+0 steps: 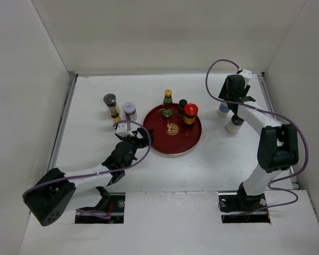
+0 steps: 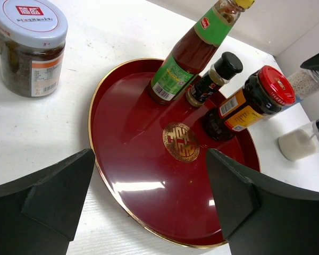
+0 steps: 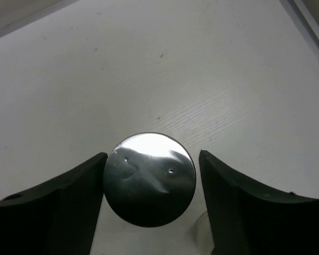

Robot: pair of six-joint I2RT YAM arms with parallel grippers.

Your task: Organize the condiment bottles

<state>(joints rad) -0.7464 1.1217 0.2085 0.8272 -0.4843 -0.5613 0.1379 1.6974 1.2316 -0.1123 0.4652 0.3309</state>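
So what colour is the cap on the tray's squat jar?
The cap is red; the left wrist view shows it best.

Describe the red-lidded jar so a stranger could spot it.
Find the dark red round tray. On its far half, take the rightmost jar. Only it has a red lid, unlike the black-capped bottle and green-labelled bottle.
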